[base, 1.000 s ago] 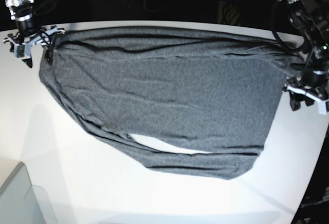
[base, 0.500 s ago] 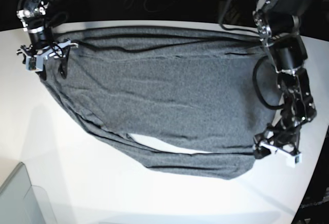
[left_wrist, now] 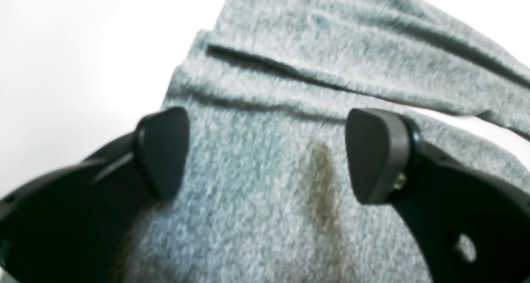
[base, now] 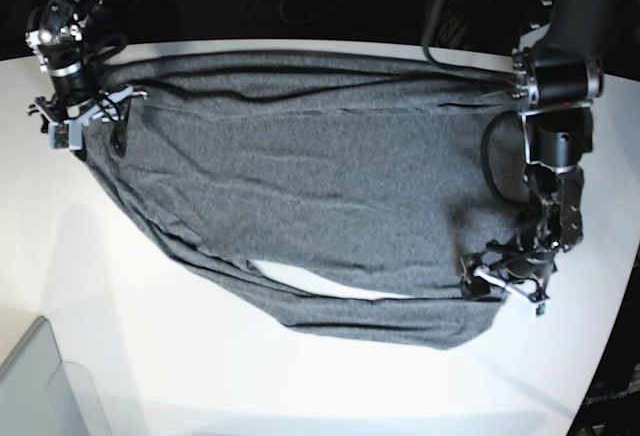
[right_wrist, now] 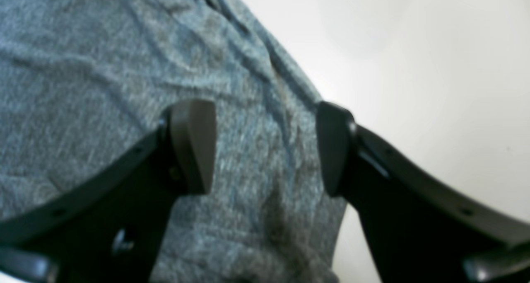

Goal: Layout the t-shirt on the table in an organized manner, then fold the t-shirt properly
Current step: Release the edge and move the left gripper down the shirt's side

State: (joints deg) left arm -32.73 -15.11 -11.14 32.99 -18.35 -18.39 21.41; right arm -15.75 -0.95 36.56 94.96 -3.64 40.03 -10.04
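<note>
t-shirt [base: 320, 191] lies spread across the white surface [base: 90, 286], dark heather-grey, with long creases near its far edge and a folded strip along its near edge. left end effector [left_wrist: 265, 154] — released, pads set wide apart with nothing between them — hovers over the fabric near the shirt's near corner; in the base view it [base: 503, 283] sits at that corner on the right. right end effector [right_wrist: 265, 146] — likewise released, nothing gripped — stands over the shirt's edge where cloth meets bare surface; in the base view it [base: 75, 116] is at the shirt's far left corner. whether either pad touches the cloth cannot be told.
</note>
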